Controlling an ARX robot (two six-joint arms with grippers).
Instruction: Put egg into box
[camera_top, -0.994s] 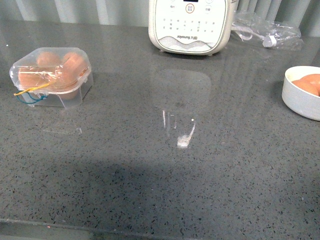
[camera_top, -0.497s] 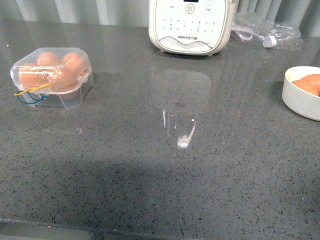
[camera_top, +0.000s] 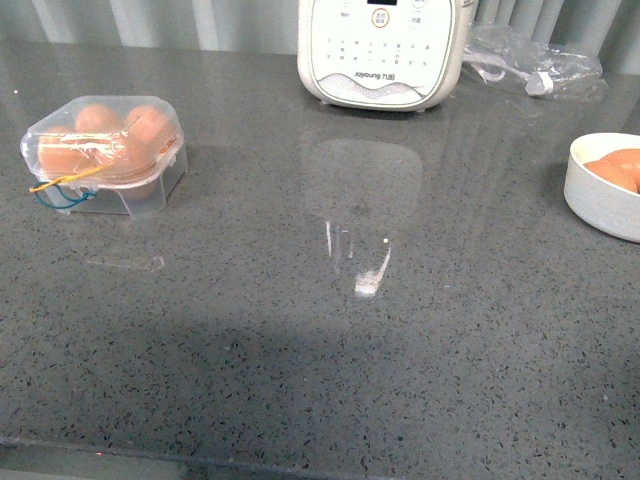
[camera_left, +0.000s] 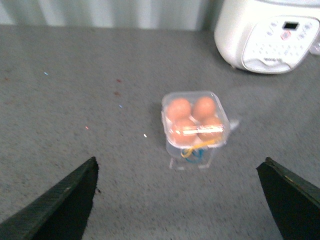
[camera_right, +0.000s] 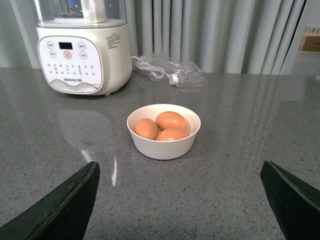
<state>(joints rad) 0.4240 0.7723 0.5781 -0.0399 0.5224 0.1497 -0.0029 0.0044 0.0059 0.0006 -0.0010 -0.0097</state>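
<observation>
The box (camera_top: 105, 152) is a clear plastic carton at the left of the grey counter, lid shut, with brown eggs inside and blue and yellow bands at its front. In the left wrist view the box (camera_left: 194, 124) holds several eggs, and my left gripper (camera_left: 180, 200) is open and empty, well short of it. Three brown eggs (camera_right: 165, 126) lie in a round white bowl (camera_right: 163, 142) at the right, also seen in the front view (camera_top: 603, 192). My right gripper (camera_right: 182, 200) is open and empty, short of the bowl. Neither arm shows in the front view.
A white kitchen appliance (camera_top: 383, 50) stands at the back middle of the counter. A clear plastic bag with a cord (camera_top: 535, 62) lies to its right. A pale curtain hangs behind. The counter's front edge runs along the bottom of the front view.
</observation>
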